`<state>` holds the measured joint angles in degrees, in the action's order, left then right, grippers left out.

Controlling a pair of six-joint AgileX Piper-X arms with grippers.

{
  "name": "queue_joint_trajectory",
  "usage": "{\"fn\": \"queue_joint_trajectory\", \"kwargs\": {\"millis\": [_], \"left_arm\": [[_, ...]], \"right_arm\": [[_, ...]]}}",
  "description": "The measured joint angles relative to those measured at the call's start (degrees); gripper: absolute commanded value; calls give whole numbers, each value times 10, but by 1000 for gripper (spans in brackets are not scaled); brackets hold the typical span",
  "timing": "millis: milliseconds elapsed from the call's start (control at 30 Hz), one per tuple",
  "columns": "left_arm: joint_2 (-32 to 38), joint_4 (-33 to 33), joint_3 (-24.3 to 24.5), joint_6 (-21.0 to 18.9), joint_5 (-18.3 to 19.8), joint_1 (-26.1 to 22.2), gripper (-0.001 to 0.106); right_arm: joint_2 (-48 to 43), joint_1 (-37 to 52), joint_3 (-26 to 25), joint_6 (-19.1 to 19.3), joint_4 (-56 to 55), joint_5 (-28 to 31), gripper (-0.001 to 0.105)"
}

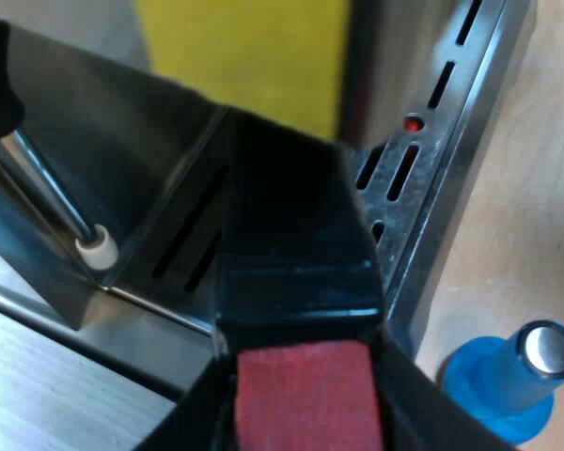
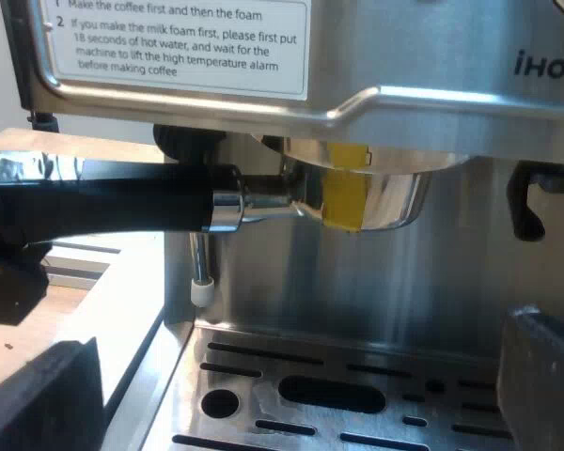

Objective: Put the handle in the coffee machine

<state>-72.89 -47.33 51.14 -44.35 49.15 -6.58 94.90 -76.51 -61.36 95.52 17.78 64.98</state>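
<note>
Holder (image 2: 357,193) at steel machine (image 2: 432,282) front
Left gripper (image 1: 301,418) grasps its glossy red-ended handle (image 1: 296,244); right gripper (image 2: 291,385) spread wide over slotted tray (image 2: 263,362)

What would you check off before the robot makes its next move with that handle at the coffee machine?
1. The holder is up at the espresso machine: ok, its metal basket sits under the brew head.
2. The holder is locked in: cannot tell; its handle runs along the machine's front.
3. The left gripper grips the handle: ok, its fingers close around the red end.
4. The right gripper is out of the way: ok, open, low over the drip tray, apart from the holder.
5. The blue tamper is clear: ok, standing on the table beside the tray.
</note>
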Motion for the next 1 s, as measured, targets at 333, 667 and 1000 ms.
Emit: {"fn": "queue_joint_trajectory", "kwargs": {"millis": [333, 667, 1000], "left_arm": [[22, 55, -44, -29, 14, 0, 0], [23, 70, -48, -37, 18, 0, 0], [27, 105, -50, -66, 18, -2, 0]], "right_arm": [[0, 0, 0, 0, 0, 0, 86], [0, 0, 0, 0, 0, 0, 86], [0, 0, 0, 0, 0, 0, 86]]}}
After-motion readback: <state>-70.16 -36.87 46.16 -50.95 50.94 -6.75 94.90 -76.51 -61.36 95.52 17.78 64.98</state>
